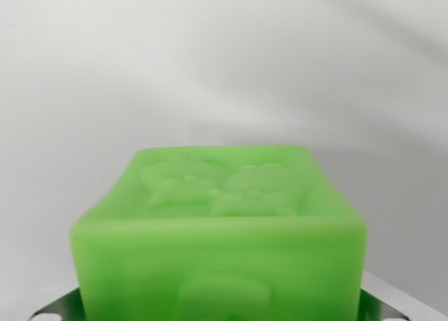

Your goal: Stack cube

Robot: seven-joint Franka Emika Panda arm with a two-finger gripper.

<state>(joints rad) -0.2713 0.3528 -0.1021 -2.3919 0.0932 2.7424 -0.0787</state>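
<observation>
A translucent green cube [220, 223] fills the lower half of the wrist view, very close to the camera. Its upper face carries an embossed relief of cartoon figures, and the face towards the camera has a raised shape cut off by the bottom edge. My gripper [224, 312] sits at the bottom of the picture. One ridged metal finger [59, 308] presses against the cube's left side and the other finger [393, 301] against its right side, so the gripper is shut on the cube. No second cube is in view.
Behind the cube lies a plain white-grey surface [224, 62] crossed by soft diagonal shadows. Nothing else shows on it.
</observation>
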